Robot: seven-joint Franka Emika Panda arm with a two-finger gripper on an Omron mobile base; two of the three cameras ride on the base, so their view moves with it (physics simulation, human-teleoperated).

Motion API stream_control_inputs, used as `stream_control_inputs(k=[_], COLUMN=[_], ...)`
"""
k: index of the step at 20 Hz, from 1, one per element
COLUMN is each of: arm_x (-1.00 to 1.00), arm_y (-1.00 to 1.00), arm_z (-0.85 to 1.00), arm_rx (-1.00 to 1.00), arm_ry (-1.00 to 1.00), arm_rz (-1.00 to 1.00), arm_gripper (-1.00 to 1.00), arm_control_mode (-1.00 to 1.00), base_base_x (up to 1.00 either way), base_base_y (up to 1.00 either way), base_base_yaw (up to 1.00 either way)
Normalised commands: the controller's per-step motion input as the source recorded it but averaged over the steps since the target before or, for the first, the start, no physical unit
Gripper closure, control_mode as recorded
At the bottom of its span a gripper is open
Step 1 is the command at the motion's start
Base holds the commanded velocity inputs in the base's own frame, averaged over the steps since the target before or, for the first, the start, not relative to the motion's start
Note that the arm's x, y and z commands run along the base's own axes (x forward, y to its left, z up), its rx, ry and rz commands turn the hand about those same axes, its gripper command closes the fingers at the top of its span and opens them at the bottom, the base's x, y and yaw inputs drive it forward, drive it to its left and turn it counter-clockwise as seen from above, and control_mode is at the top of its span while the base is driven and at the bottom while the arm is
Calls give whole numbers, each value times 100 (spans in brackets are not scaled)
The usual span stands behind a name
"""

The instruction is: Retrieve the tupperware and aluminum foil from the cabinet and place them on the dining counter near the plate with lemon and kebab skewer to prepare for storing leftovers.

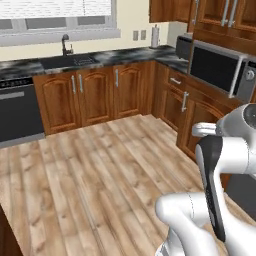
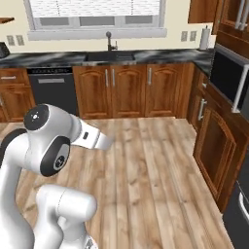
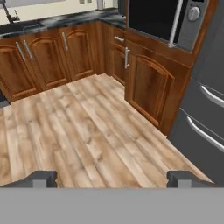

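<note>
Reddish-brown wood was what your tool (image 3: 112,178) had to find, and it lay up and to the right. In the hand view its two dark fingertips (image 3: 40,178) stood far apart at the bottom edge, wide and holding nothing, aimed down across the plank floor (image 3: 78,131) toward the low base cabinets (image 3: 148,87) under the microwave (image 3: 159,17).

The cabinet (image 1: 220,15) you wanted hung above that microwave, in the upper right corner of the left base view, its panelled doors closed and its long grey bar handles (image 1: 229,12) running up and down. In the right base view the same cabinet sat at the top right edge. So you were looking too low: the doors stood higher than the line the tool pointed along, and well apart from it, with open floor between.

The handle's long axis was vertical, so I judged you would want the fingers set across it, one to each side, after raising the hand and closing the distance.

You could not see the tupperware or the aluminum foil; presumably they were behind those closed doors. Nothing of the task was done yet.

Along the far wall ran the countertop (image 2: 63,58) with its sink (image 2: 109,56).
</note>
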Motion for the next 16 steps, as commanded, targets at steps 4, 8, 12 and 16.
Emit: stream_control_inputs(k=[4,8,12,16], arm_x=[0,0,0,0], arm_y=[0,0,0,0], arm_z=[0,0,0,0], arm_rx=[0,0,0,0], arm_ry=[0,0,0,0], arm_rz=[0,0,0,0], arm_gripper=[-100,-100,-100,-100], arm_control_mode=[100,100,100,100], base_base_x=[100,100,100,100], base_base_y=[0,0,3,10], base_base_yaw=[-17,-31,-38,-38])
